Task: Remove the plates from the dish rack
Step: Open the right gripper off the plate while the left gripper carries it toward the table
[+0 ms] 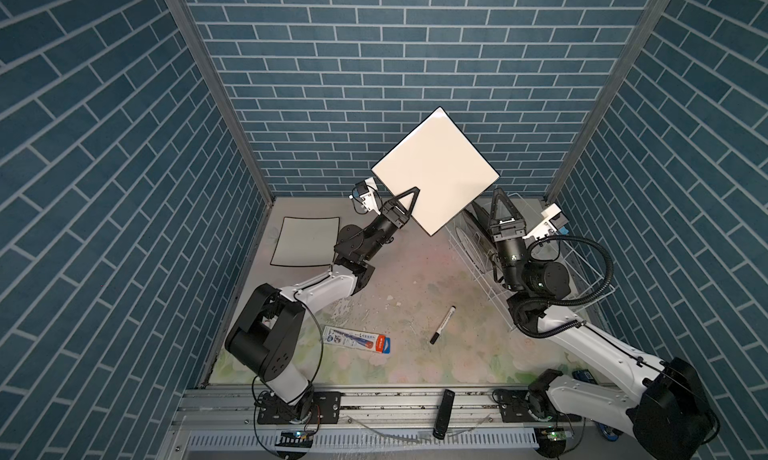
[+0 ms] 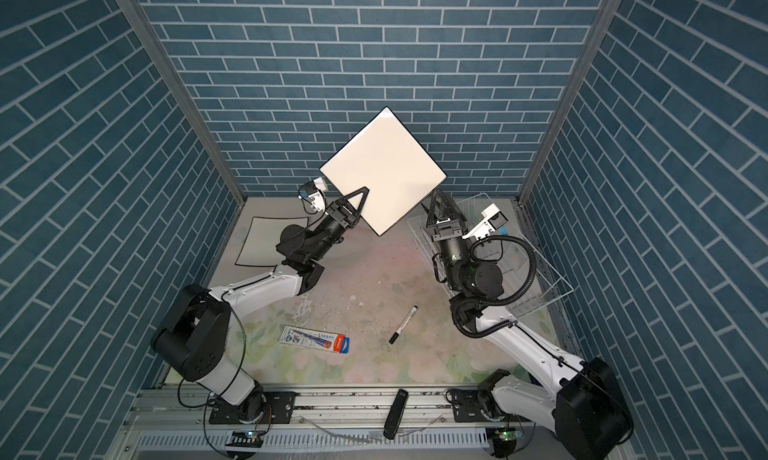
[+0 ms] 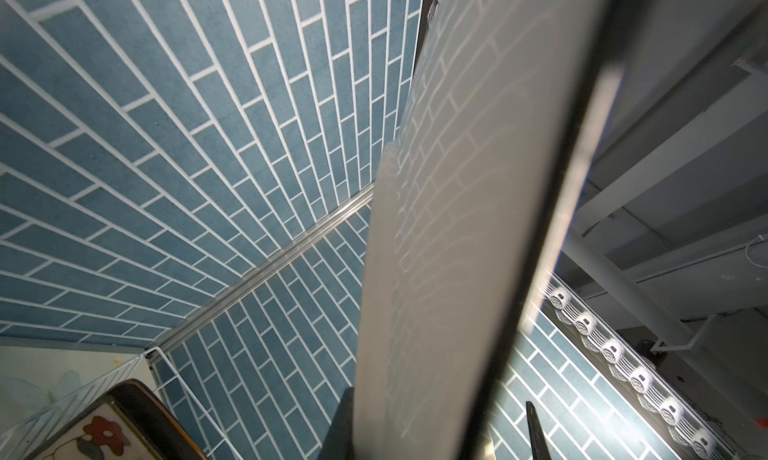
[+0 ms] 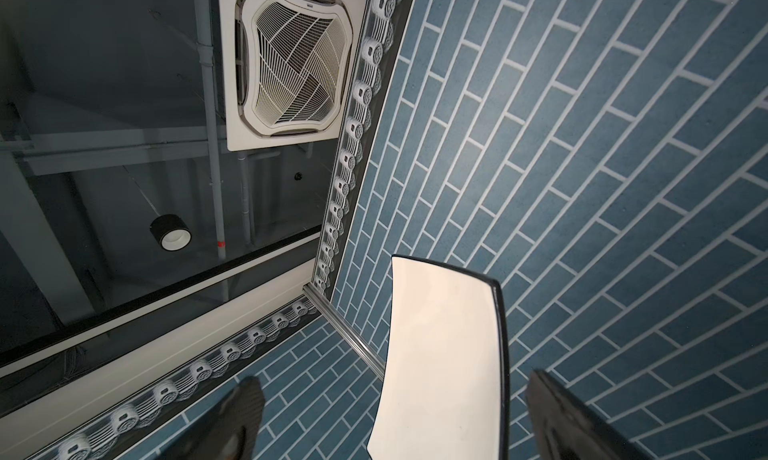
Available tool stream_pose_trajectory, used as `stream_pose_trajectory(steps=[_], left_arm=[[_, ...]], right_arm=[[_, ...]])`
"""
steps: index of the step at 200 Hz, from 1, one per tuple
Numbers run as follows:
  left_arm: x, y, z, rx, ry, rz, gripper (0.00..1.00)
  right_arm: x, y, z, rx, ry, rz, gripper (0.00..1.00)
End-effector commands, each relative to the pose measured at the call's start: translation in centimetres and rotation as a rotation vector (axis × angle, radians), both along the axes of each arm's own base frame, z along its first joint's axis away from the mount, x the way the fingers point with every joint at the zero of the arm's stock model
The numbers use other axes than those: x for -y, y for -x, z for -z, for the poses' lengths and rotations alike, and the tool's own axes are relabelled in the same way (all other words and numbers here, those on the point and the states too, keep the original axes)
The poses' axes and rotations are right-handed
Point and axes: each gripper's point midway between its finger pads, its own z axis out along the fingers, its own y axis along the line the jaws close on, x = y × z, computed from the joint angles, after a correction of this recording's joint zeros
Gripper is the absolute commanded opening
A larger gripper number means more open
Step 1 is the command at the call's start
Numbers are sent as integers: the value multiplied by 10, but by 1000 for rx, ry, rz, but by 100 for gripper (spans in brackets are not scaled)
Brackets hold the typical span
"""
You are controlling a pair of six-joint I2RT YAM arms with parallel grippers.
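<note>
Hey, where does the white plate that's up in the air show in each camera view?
Top view: plate at centre, left gripper clamped on its lower-left edge.
Top view: plate at centre, same tilt.
Left wrist: seen edge-on, a grey band through the middle.
Right wrist: lower middle, inside the open right gripper.
Shared landmark: the blue brick wall behind it.

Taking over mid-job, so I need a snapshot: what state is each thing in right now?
left gripper, shut on raised plate
right gripper, open, by the raised plate's edge
raised plate, in the air, tilted
table plate, lying flat
rack, on the table, plates in it
floral plate, in the rack
marker, lying on the table
</note>
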Motion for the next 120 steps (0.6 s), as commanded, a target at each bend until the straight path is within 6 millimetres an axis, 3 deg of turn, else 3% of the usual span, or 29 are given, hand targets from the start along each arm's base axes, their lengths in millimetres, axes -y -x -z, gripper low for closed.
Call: stream_pose_trajectory(steps=[1, 58, 120], left_arm=[[-33, 35, -69, 205, 141, -34, 0], [-64, 32, -68, 199, 148, -109, 0], [-119, 19, -33, 114, 127, -230, 0]], right_arm=[[7, 3, 2, -4, -27, 11, 99], [6, 2, 13, -42, 11, 12, 99], [-13, -10, 49, -145, 75, -51, 99]])
